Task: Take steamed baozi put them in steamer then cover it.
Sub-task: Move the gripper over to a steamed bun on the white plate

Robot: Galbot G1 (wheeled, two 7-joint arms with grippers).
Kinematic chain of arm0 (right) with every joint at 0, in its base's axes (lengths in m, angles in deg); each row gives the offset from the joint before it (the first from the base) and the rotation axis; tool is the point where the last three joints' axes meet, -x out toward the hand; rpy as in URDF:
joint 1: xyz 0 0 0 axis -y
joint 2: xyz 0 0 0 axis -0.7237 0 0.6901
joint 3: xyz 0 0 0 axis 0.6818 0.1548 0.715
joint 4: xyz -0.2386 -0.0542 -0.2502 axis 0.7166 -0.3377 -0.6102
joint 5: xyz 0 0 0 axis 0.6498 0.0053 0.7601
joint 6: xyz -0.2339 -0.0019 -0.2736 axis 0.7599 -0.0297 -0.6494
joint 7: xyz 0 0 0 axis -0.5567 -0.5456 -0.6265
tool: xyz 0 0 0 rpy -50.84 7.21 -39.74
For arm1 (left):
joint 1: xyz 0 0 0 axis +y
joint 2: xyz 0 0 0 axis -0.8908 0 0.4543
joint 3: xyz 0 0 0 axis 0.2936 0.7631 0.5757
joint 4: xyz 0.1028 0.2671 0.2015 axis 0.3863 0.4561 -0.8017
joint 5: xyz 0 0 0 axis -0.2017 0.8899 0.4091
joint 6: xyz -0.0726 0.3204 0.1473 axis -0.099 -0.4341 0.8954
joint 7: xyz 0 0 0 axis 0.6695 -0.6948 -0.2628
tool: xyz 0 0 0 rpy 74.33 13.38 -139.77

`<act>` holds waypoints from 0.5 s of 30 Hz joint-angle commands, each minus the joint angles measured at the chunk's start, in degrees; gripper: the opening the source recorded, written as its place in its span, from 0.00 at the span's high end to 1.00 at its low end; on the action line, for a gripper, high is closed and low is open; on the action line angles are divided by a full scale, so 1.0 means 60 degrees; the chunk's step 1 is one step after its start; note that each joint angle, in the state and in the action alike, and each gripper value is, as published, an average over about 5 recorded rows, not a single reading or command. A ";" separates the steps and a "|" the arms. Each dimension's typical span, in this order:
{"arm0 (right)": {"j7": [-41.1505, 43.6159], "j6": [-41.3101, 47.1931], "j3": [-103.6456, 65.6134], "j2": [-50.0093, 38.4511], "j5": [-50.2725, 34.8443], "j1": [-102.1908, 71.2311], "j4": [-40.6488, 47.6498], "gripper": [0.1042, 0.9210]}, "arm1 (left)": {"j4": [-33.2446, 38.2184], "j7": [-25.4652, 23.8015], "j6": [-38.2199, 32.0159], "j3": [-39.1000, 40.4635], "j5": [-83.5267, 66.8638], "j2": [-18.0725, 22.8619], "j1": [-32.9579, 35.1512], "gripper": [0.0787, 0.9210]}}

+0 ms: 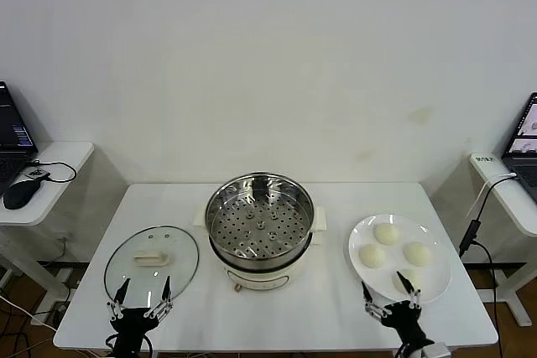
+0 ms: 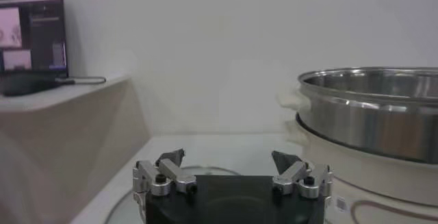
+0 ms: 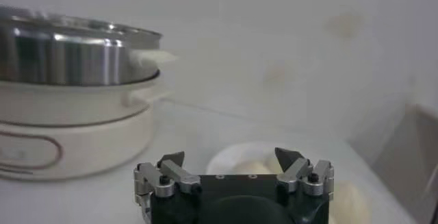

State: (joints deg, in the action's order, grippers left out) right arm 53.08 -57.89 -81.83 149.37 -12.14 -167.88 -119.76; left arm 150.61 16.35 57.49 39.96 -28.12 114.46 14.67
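The steamer (image 1: 259, 225), a shiny steel perforated basket on a cream-white pot base, stands mid-table and holds nothing; it also shows in the left wrist view (image 2: 373, 112) and the right wrist view (image 3: 72, 57). Several cream-white baozi (image 1: 387, 233) lie on a white plate (image 1: 436, 284) at the right. The glass cover (image 1: 151, 261) with its cream bar handle lies flat at the left. My left gripper (image 1: 143, 295) is open and empty at the cover's near edge. My right gripper (image 1: 390, 293) is open and empty over the plate's near edge, beside the nearest baozi (image 1: 409, 277).
White side tables flank the work table: the left one (image 1: 50, 157) carries a laptop and a mouse (image 1: 18, 194), the right one (image 1: 503, 186) a laptop and cables. A white wall stands behind. Bare tabletop (image 1: 294, 324) lies in front of the steamer.
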 commanded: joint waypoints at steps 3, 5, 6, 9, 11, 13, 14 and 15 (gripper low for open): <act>0.0397 0.0414 -0.0675 -0.1305 0.1764 0.1093 0.0230 0.12 | -0.0086 -0.0234 0.0164 -0.0143 0.0464 -0.0123 -0.0226 0.12; 0.0923 0.0786 -0.0707 -0.2035 0.2219 0.1583 0.0381 0.12 | -0.0118 -0.0238 0.0121 -0.0136 0.0595 -0.0100 -0.0245 0.12; 0.1220 0.0920 -0.0693 -0.2364 0.2402 0.1811 0.0456 0.12 | -0.0125 -0.0231 0.0109 -0.0134 0.0637 -0.0085 -0.0255 0.12; 0.2372 0.1267 -0.0460 -0.3373 0.2842 0.2571 0.0769 0.12 | -0.0124 -0.0223 0.0113 -0.0136 0.0685 -0.0064 -0.0277 0.12; 0.3151 0.1420 -0.0121 -0.4058 0.2924 0.3140 0.1116 0.12 | -0.0134 -0.0180 0.0107 -0.0142 0.0683 -0.0055 -0.0287 0.12; 0.3746 0.1483 0.0333 -0.4638 0.2911 0.3669 0.1516 0.12 | -0.0149 -0.0125 0.0083 -0.0155 0.0682 -0.0031 -0.0288 0.12; 0.4055 0.1493 0.0644 -0.4951 0.2898 0.3984 0.1751 0.12 | -0.0155 -0.0094 0.0067 -0.0162 0.0679 -0.0014 -0.0281 0.12; 0.4304 0.1488 0.0974 -0.5215 0.2873 0.4283 0.1970 0.12 | -0.0159 -0.0076 0.0053 -0.0170 0.0681 0.0006 -0.0271 0.12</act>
State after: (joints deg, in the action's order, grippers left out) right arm 71.98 -51.56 -76.33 126.53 0.22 -148.15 -110.44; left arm 149.78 16.07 57.48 39.10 -24.95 114.73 13.49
